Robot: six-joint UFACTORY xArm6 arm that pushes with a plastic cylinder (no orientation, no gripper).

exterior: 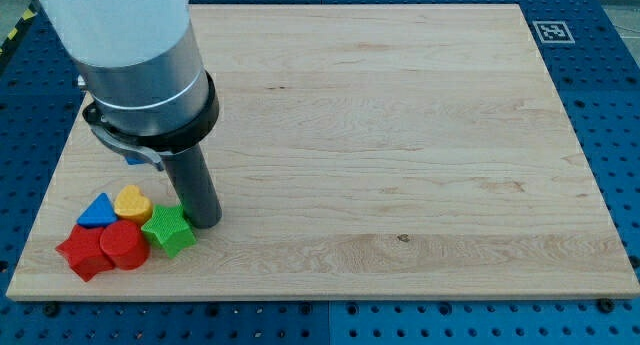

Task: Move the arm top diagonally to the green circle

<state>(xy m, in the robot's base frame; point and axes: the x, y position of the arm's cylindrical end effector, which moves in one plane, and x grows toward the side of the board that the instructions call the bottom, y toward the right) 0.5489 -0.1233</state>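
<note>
Camera view: no pincer anywhere, just tip (207, 223) touching green star (168, 230) near worktop (400, 135) bottom-left corner. Green circle nowhere visible, maybe hidden. Could easily shove red cylinder (123, 245), yellow heart (132, 202), blue triangle (97, 212) off target.

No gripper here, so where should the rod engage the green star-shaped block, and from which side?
Pushing only. The green star-shaped block has free right and bottom sides; the red round block and yellow heart-shaped block crowd its left. My tip stands at its upper right: probably press into the notch between points there.
</note>
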